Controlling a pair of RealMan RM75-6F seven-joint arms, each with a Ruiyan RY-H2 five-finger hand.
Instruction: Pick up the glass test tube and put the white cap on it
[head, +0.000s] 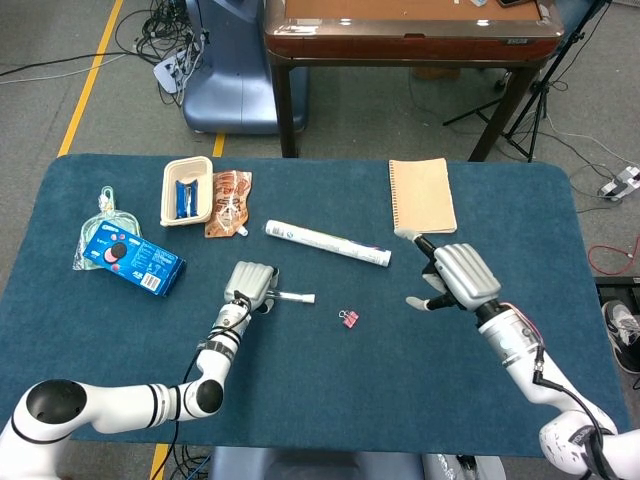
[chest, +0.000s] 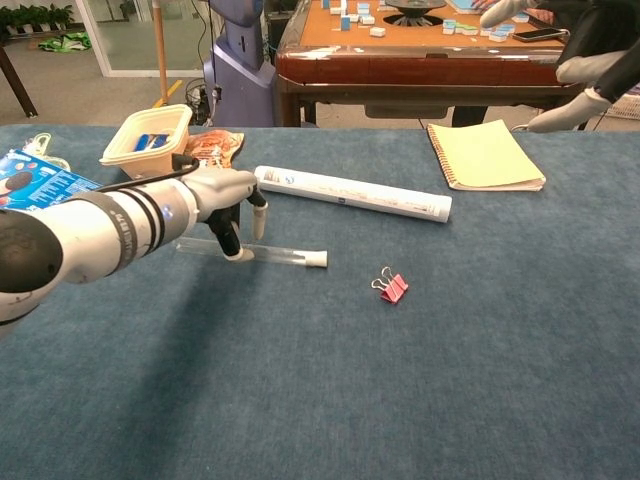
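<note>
Now the left hand is at the tube

Down on the blue table (head: 330, 390), the left hand (chest: 222, 195) has its fingers (chest: 232, 243) on both sides of the glass test tube (chest: 270, 253). The tube lies flat on the cloth. I cannot tell if the fingers still squeeze it or only touch it. The tube's right end is white (chest: 317, 260); this may be the white cap, but it is too small to be sure.

The right hand (head: 460, 278) hangs above the table, well apart from the tube, near the notebook (head: 421, 194). Its fingers are curled and it holds nothing.

I think this is the putting-down step, and the tube has just been lowered to the cloth. Next, the left hand should open softly, since glass can crack or roll away, then lift clear of the tube. A pink clip (chest: 391, 286) lies near the tube. A long white roll (chest: 355, 193) lies just behind it.
</note>
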